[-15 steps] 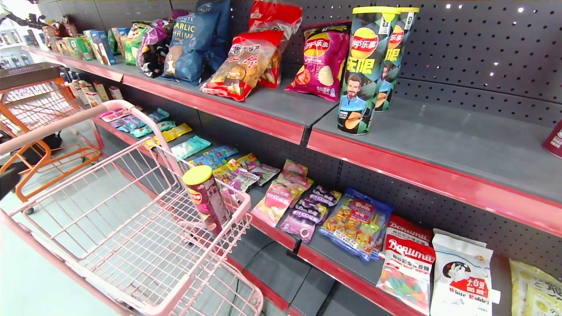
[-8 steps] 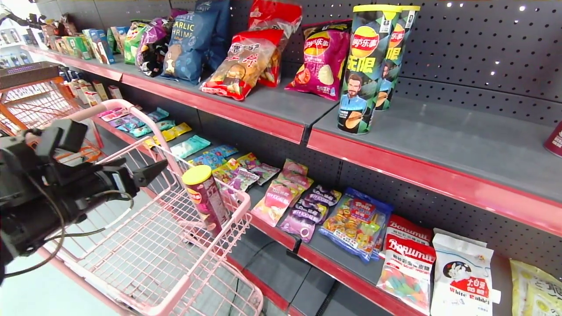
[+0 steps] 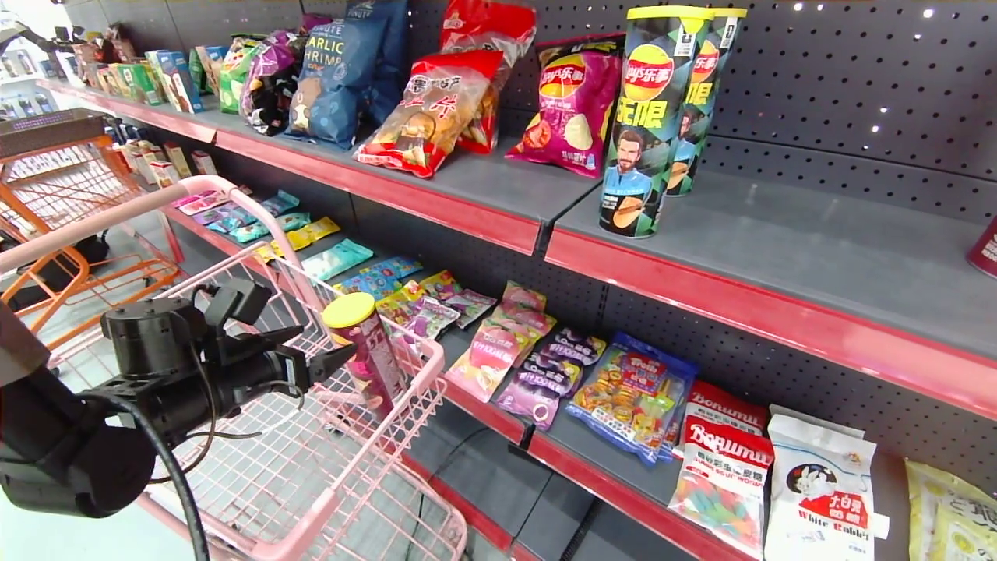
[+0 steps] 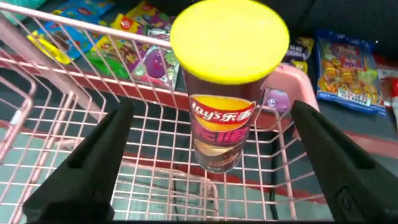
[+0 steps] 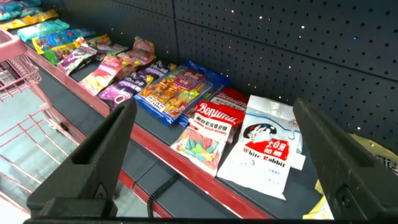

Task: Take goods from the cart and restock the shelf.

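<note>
A maroon chip can (image 3: 372, 358) with a yellow lid stands upright in the far corner of the pink cart (image 3: 374, 460). My left gripper (image 3: 327, 347) hangs over the cart basket, open, with its fingertips just short of the can. In the left wrist view the can (image 4: 227, 124) stands centred between the spread fingers (image 4: 93, 162) of the left gripper (image 4: 211, 107), untouched. My right gripper (image 5: 212, 106) is open and holds nothing, above the lower shelf's candy bags (image 5: 205, 134). The grey upper shelf (image 3: 779, 241) has bare room to the right of two tall chip cans (image 3: 650, 117).
Chip bags (image 3: 436, 109) fill the upper shelf's left part. Candy packets (image 3: 537, 366) line the lower shelf beside the cart. An orange cart (image 3: 70, 179) stands at the far left. A dark red can (image 3: 983, 249) sits at the right edge.
My left arm has come in from the left and moved across the cart basket toward the chip can, its open fingers now close to it. The can and cart have not moved.
</note>
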Tool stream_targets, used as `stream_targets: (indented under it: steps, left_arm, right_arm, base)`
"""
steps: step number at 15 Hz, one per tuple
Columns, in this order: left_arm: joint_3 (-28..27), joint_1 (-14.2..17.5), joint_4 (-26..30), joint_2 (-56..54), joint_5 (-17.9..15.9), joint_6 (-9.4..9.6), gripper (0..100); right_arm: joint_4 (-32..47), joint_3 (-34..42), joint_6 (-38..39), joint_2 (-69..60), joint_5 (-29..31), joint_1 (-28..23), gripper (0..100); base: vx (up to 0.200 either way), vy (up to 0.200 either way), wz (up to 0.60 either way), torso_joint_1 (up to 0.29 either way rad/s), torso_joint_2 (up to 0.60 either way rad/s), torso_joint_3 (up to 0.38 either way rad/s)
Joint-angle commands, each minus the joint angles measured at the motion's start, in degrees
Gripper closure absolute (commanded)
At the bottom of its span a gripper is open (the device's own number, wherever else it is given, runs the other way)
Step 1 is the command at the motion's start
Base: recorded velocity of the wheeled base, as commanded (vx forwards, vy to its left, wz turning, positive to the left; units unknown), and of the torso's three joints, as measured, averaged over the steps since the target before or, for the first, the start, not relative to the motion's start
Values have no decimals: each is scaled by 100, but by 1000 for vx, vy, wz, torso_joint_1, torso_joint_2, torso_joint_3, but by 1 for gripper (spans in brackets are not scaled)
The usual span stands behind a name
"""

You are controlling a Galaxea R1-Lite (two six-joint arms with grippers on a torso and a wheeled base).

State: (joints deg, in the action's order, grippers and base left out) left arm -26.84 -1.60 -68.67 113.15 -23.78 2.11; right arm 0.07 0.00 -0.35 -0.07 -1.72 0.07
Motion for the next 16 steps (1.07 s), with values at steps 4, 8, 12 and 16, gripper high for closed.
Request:
stream_targets:
  steps: [4,8,12,16]
  left_arm:
    - [-242,-130,-173,682,-74,26,0]
    - [-937,-315,-164,1016,-83,35,0]
    - [-1042,-579,-164,1165,-65,35,0]
    - [-1077,-587,-173,1235,-56,35,0]
  right_arm:
    - [1,0,-17,7,-4,1,0]
    - [1,0,-17,7,-4,1,0]
    - [1,0,-17,7,-4,1,0]
    - [1,0,-17,7,-4,1,0]
  base:
    - [0,0,0,0,0,0]
    - [0,0,0,0,0,0]
    - [0,0,0,0,0,0]
    - [0,0,0,0,0,0]
